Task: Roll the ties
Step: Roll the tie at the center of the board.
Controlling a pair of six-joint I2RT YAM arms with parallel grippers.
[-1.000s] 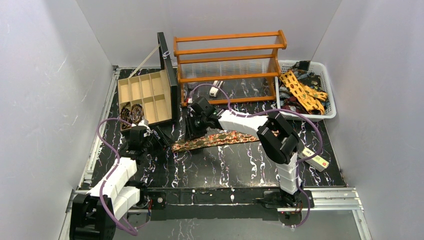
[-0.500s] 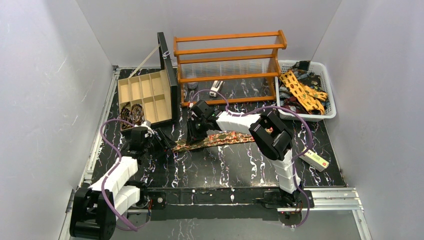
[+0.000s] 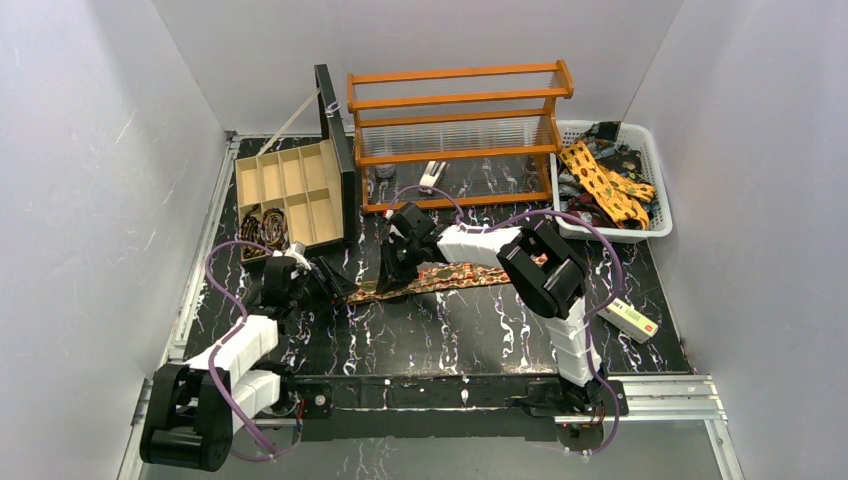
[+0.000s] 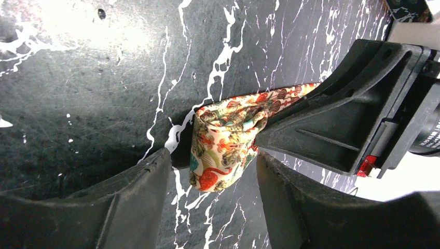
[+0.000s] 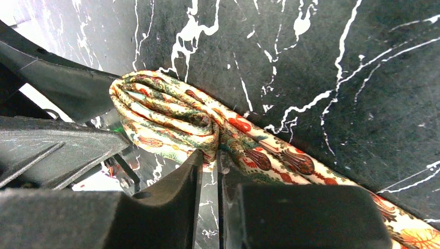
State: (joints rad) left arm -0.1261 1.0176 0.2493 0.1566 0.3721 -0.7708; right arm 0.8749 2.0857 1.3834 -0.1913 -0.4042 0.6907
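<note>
Where coiled, tie (image 4: pixel 225 140) sits inside left end effector (image 4: pixel 211 154).

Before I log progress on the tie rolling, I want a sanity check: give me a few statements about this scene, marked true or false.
1. The tie on the table is partly rolled. True.
2. The left tool is clamped shut. False: its fingers stand apart on either side of the coil.
3. The right tool pinches the tie beside the coil. True.
4. The white basket is empty. False: it holds loose ties.
5. Rolled ties sit in the wooden box. True.
</note>
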